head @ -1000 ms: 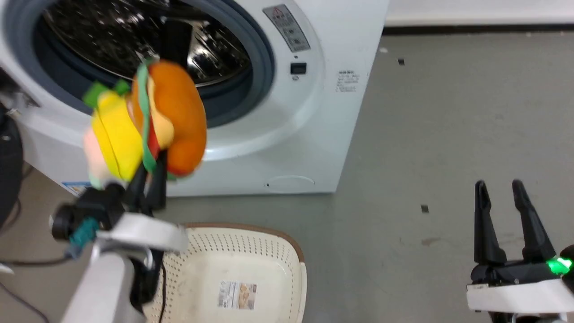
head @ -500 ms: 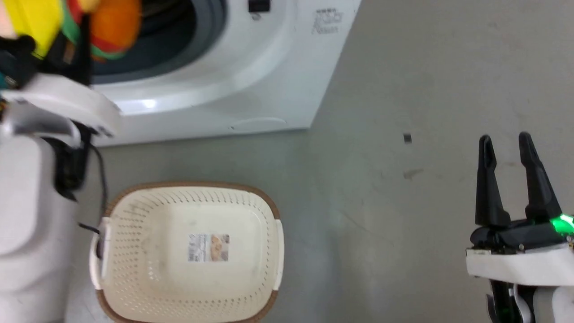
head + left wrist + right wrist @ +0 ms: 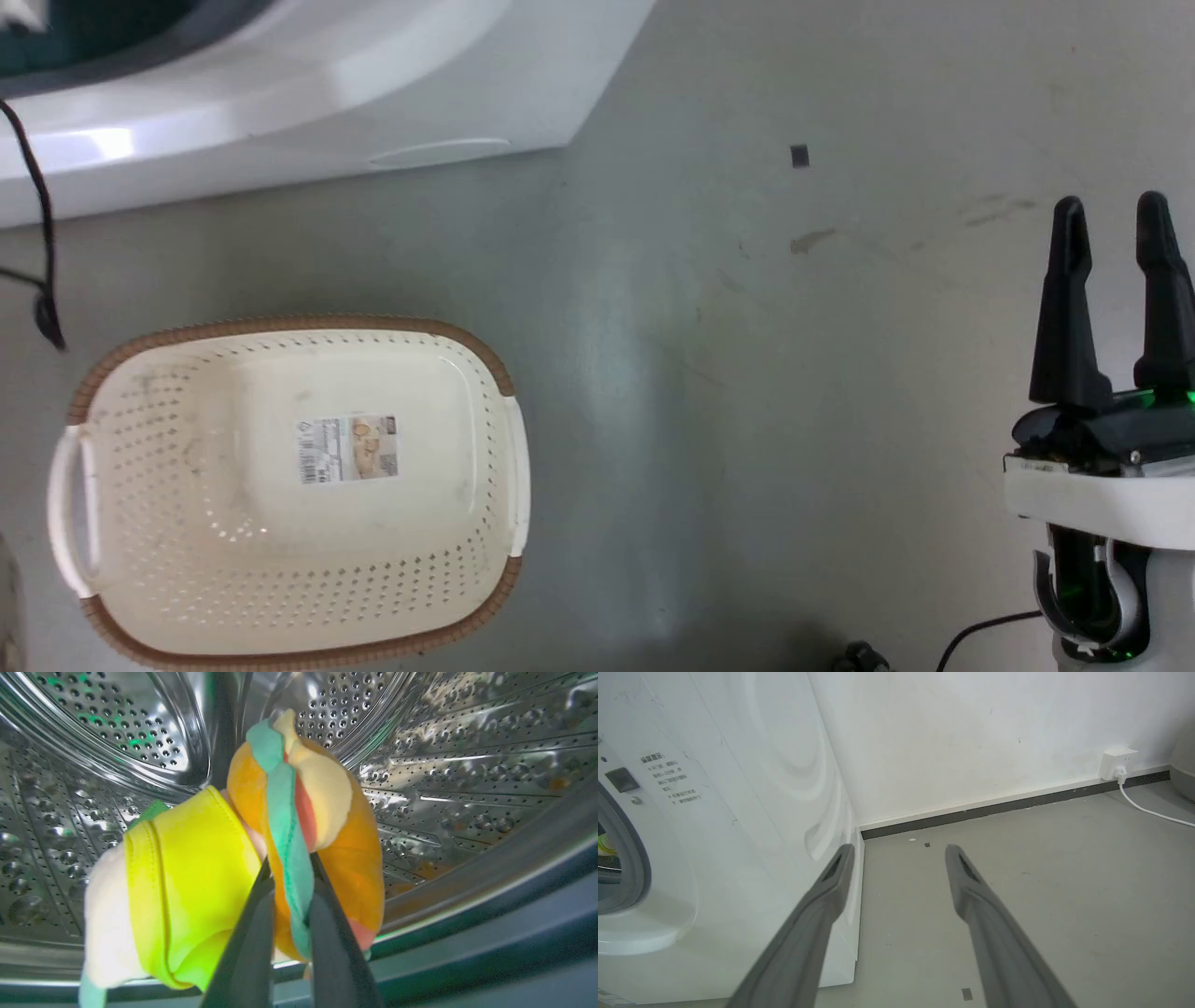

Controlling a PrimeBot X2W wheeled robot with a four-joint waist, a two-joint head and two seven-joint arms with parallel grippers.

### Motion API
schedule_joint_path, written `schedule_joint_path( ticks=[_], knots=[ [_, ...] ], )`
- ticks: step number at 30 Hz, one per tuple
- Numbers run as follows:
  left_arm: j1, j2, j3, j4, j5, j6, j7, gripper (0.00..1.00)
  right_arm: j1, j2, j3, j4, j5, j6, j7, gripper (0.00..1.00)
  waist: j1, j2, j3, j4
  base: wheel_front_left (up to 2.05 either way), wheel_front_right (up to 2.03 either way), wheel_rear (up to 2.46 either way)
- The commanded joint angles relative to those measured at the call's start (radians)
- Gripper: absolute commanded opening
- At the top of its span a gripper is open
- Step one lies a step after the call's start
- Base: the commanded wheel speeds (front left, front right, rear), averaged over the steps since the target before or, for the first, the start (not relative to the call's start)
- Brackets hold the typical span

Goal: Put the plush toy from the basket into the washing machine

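Delivery step, I reckon: inside the washing machine point(image 3: 467, 765) drum, well past the basket point(image 3: 289, 327) on the floor, the plush toy point(image 3: 327, 812) sits pinched by its green layer between my left gripper point(image 3: 290, 861)'s 2 nearly closed fingers, so next comes letting go, while my right gripper point(image 3: 1111, 210) idles parted, holding nothing.

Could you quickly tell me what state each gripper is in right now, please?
Left gripper: shut on the plush toy, inside the washing machine.
Right gripper: open, holding nothing.
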Motion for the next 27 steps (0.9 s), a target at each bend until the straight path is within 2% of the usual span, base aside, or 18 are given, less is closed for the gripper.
schedule_joint_path(
  ticks=[1,11,17,19,27],
  knots=[
    [-0.026,0.005,-0.002,0.003,0.004,-0.004,0.003,0.00,-0.018,0.000,-0.002,-0.006,0.010,-0.001,-0.004,1.00,-0.0002,0.0000,0.024,-0.017,0.00,0.00,0.00],
    [-0.175,0.004,-0.043,0.225,0.020,-0.003,0.098,0.00,-0.039,0.000,0.008,-0.007,0.026,-0.001,-0.004,1.00,-0.0002,0.0000,0.063,-0.033,0.00,0.00,0.00],
    [-0.194,0.009,-0.060,0.293,0.023,-0.019,0.064,0.00,-0.035,0.000,0.002,-0.003,0.025,-0.001,-0.004,1.00,-0.0002,0.0000,0.060,-0.028,0.00,0.00,0.00],
    [-0.192,0.004,-0.072,0.309,0.029,-0.022,0.039,1.00,-0.033,0.000,-0.002,-0.001,0.019,-0.001,-0.004,1.00,-0.0002,0.0000,0.051,-0.020,0.00,0.00,0.00],
    [-0.124,-0.037,-0.100,0.378,0.024,-0.037,-0.111,1.00,-0.024,0.000,-0.011,0.013,-0.026,-0.001,-0.004,1.00,-0.0002,0.0000,-0.066,0.022,0.00,0.00,0.00]
  ],
)
